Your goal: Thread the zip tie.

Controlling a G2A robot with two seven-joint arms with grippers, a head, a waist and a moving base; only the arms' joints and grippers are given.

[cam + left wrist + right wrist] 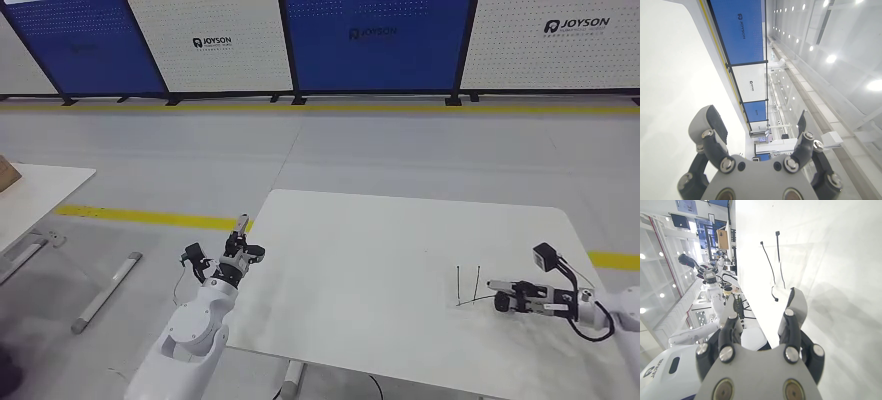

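Three black zip ties lie loose on the white table (380, 260) near its right side: two long ones (458, 285) (477, 282) side by side and a shorter one (478, 298) across their near ends. In the right wrist view they are the curved tie (768, 260), the straighter tie (778, 247) and the short tie (773, 295). My right gripper (500, 299) (763, 294) is open just beside the short tie, low over the table, holding nothing. My left gripper (242, 238) (759, 121) is open and empty at the table's left edge, far from the ties.
A second white table (30, 195) with a brown box (5, 172) stands to the left, across a gap of floor. A metal bar (105, 292) lies on the floor there. Blue and white panels (380, 40) line the back.
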